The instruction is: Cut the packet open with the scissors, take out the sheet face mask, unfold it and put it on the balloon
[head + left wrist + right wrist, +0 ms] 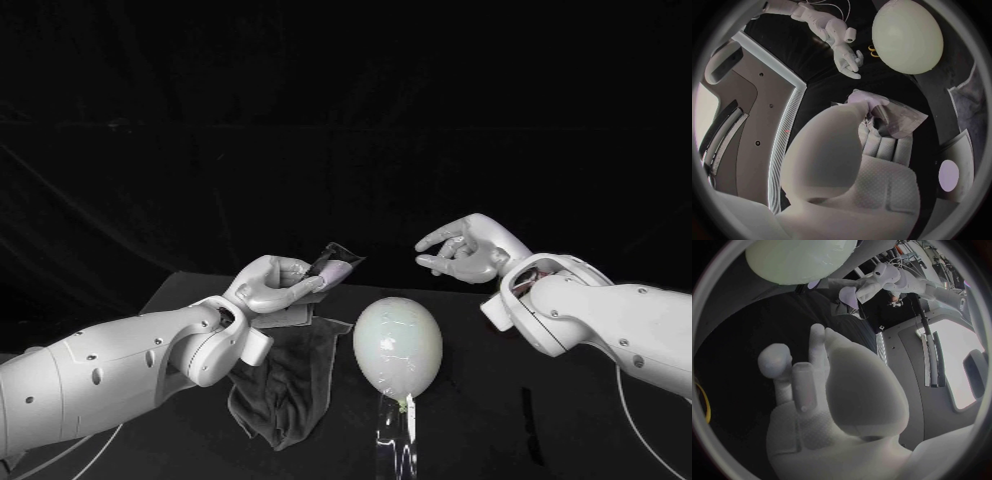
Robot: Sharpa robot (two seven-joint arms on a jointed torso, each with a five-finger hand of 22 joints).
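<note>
Left hand (274, 285) grasps the packet (338, 266); right hand (462, 252), fingers released, likely must pinch and unfold the mask

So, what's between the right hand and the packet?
Nothing: in the head view that stretch is bare. The right hand holds nothing, the left hand holds the packet up, and the balloon sits lower than the gap.

Left arm (116, 370) enters from lower left, the left hand (277, 283) gripping the packet (335, 265) at mid-frame. Right arm (606, 325) enters from the right edge, the right hand (464, 250) raised, fingers loosely apart, empty.
</note>
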